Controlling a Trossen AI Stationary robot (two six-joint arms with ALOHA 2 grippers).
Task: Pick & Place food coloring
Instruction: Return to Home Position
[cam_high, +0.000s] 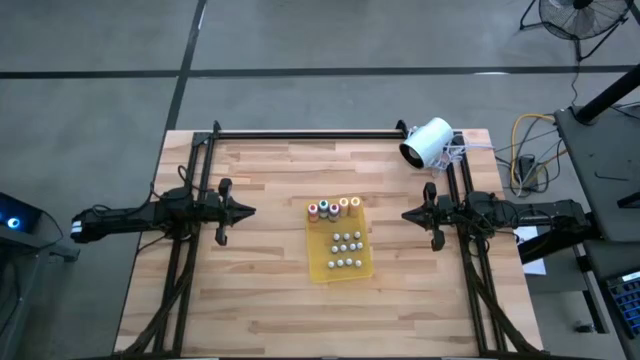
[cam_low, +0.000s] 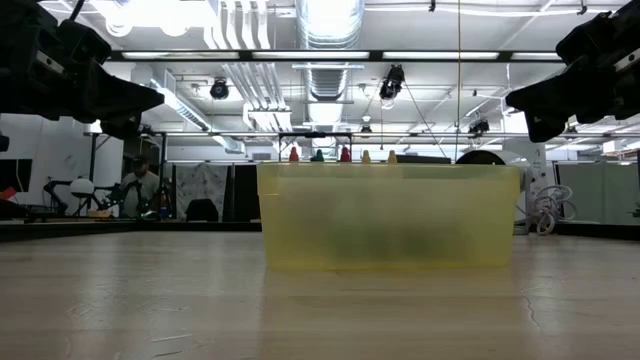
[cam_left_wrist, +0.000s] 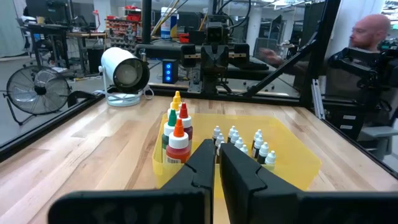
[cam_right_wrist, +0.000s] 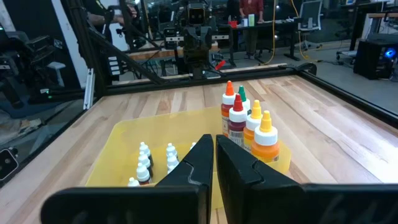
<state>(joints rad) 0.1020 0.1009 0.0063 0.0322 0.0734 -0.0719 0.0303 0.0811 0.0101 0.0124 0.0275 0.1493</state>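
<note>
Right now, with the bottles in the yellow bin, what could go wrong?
The tall bottles stand upright, packed along one edge of the yellow bin; a bump could topple them.
The left gripper and right gripper flank the bin, so a low sweep inward might hit it.
The cable of the white device lies beside the right arm and might snag.

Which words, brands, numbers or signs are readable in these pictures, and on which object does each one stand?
No text can be read in any view.
Labels on the large food coloring bottles: there is some print, but it is too small and blurred to read.
Small white bottles: no readable marking.
Yellow bin: no text visible.
White cylinder device: no text visible.
</note>
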